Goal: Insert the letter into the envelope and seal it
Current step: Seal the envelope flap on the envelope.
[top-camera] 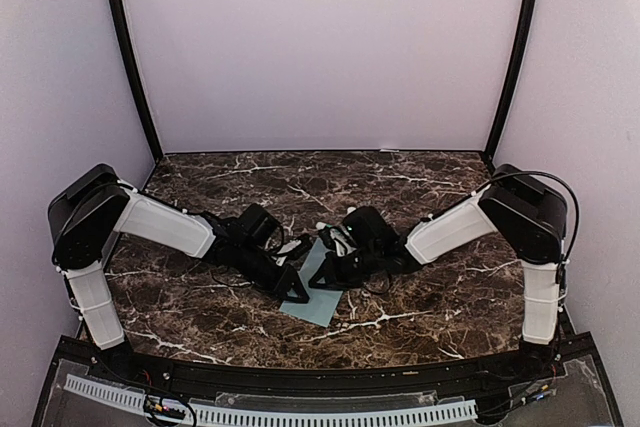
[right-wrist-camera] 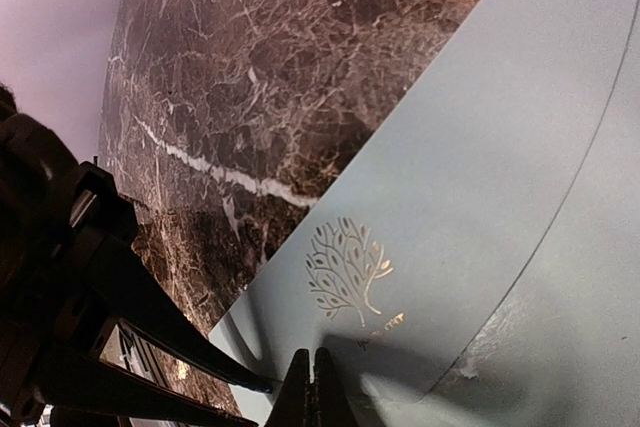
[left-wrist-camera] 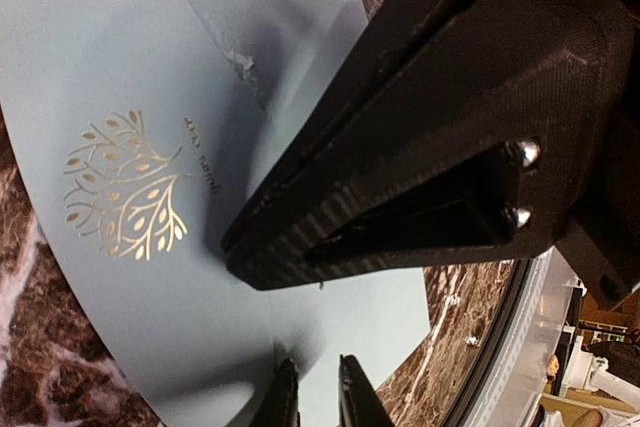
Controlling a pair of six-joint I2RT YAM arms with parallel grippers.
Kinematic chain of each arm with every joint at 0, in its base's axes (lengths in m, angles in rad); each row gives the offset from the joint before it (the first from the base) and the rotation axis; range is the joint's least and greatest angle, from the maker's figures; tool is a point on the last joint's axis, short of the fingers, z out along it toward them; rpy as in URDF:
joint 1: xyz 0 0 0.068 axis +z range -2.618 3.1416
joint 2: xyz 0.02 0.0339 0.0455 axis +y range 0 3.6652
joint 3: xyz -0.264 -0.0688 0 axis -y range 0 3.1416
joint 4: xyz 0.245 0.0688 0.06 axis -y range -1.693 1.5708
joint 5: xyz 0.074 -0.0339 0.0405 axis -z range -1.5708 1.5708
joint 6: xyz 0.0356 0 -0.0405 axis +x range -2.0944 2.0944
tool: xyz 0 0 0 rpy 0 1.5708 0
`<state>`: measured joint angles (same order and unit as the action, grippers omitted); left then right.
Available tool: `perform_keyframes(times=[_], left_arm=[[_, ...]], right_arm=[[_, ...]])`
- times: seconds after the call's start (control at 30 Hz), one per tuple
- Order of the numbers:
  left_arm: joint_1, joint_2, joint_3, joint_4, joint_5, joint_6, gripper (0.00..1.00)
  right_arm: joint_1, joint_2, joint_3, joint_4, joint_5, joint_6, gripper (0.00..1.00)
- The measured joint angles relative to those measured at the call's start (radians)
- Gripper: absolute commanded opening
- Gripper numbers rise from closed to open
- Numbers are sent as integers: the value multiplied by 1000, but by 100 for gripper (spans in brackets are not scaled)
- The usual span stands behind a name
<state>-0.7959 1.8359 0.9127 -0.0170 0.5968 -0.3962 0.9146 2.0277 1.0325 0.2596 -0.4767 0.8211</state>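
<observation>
Pale blue-grey paper envelope [top-camera: 320, 302] flat on dark marble table [top-camera: 420, 187], flap apparently folded down. Letter unseen, likely inside. Right gripper [right-wrist-camera: 312, 387] closed, pressing on it. Left gripper [left-wrist-camera: 320, 399] slightly parted at its edge, grip unclear. Sealing seemingly in hand.

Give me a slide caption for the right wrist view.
Right gripper, shut, touches the pale blue envelope near its gold tree emblem, on a dark marble table.

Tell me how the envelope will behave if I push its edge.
The envelope looks thin and flat, so probably light and floppy when lifted. On the polished marble table it would likely slide easily. It may hinge where it is folded.
</observation>
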Motion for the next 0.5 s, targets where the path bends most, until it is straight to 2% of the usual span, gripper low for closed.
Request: perform_keyframes(times=[0.5], left_arm=[[0, 0, 0, 0, -2, 4, 14]], right_arm=[[-84, 18, 31, -13, 11, 2, 0]])
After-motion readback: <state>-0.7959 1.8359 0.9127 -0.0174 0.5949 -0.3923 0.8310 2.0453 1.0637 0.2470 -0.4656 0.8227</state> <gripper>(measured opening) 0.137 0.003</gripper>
